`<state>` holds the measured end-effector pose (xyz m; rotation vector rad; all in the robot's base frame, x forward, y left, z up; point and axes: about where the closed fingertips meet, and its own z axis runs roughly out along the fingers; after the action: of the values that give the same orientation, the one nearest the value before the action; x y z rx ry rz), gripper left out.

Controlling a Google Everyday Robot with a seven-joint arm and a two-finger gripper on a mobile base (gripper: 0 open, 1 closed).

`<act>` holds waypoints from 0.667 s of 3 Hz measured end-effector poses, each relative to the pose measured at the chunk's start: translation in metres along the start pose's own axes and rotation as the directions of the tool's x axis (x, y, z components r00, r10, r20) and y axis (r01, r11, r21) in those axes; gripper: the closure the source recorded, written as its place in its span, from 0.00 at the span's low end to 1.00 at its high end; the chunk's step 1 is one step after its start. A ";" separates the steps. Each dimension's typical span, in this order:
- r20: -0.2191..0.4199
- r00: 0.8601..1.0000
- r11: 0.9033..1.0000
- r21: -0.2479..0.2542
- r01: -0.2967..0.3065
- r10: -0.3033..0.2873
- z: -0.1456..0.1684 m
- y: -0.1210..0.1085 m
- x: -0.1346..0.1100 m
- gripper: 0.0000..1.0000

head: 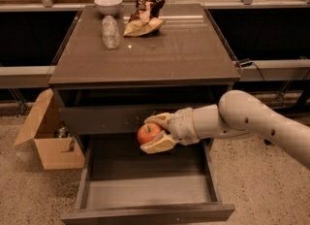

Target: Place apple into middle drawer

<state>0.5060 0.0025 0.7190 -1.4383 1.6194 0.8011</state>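
The end effector (153, 135) pinches the apple (147, 133) just above the rear of the open middle drawer (145, 191). The pickup looks done; lowering and releasing it inside are left.

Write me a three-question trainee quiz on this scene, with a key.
1. True or false: the gripper is shut on the apple.
2. Where is the apple relative to the open middle drawer? A) resting on its floor; B) held in the air above its floor; C) lying under it.
3. Name the thing standing on the floor beside the cabinet.
Key: 1 true; 2 B; 3 the cardboard box.
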 end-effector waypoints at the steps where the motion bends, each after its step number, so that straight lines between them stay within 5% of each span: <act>1: -0.012 0.999 0.998 0.042 -0.037 0.038 0.020 0.002 0.035 1.00; 2: -0.003 0.996 0.993 0.080 -0.084 0.084 0.053 0.009 0.085 1.00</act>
<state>0.5037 0.0095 0.6189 -1.3254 1.7068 0.7709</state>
